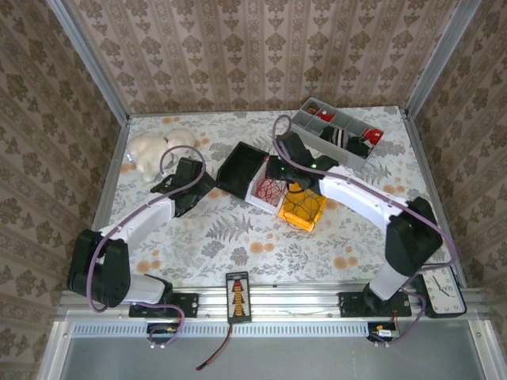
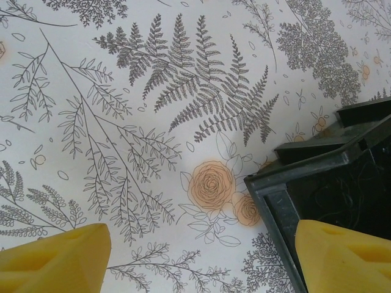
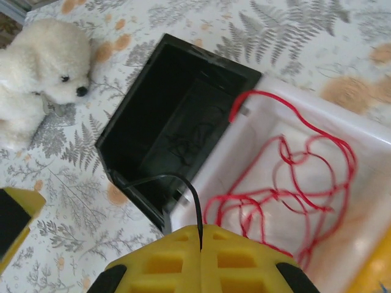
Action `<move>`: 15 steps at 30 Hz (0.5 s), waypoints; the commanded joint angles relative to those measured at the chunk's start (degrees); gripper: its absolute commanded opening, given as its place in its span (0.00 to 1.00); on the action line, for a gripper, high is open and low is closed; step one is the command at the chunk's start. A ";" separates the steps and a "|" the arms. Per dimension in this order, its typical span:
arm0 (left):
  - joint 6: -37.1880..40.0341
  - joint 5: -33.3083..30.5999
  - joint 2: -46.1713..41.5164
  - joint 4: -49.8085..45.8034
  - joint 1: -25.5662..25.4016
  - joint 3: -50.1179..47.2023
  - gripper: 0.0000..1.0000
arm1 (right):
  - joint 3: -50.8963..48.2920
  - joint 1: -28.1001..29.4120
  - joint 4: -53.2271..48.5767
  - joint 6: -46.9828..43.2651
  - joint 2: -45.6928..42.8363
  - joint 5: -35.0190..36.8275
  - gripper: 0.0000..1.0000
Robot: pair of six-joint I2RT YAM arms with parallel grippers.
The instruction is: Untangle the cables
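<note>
Right gripper point(image 3: 200, 244) is pinched tight on the black cable point(image 3: 183, 180) at the black box point(image 3: 177, 122), probably keeping it separate from the red cable point(image 3: 317, 152). Left gripper point(image 2: 198, 259) is spread wide, holding nothing.

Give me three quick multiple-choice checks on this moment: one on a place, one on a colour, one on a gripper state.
1. Which bin holds the red cable?
A) white
B) black
C) orange

2. What colour is the cable pinched by the right gripper?
A) blue
B) black
C) red

3. How is the left gripper?
A) shut on a cable
B) shut on a bin wall
C) open, holding nothing

Answers:
1 A: its loops lie inside the white bin.
2 B: a black cable rises from between its closed fingers.
3 C: its fingers stand wide apart with nothing between them.
</note>
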 commanded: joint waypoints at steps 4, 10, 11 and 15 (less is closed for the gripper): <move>0.50 0.93 -2.17 0.80 0.98 -1.41 0.79 | 5.77 0.20 -3.00 -2.91 2.03 1.76 0.03; 3.80 4.16 -1.17 4.67 1.20 -1.56 0.79 | -8.24 0.21 -5.45 4.24 -8.49 10.55 0.02; 4.97 5.10 -0.76 5.87 1.20 -1.43 0.79 | -11.61 0.20 -6.13 6.26 -11.39 12.58 0.02; 11.06 11.20 2.38 10.92 1.85 -0.12 0.79 | -22.74 0.20 -12.22 16.48 -22.94 20.82 0.01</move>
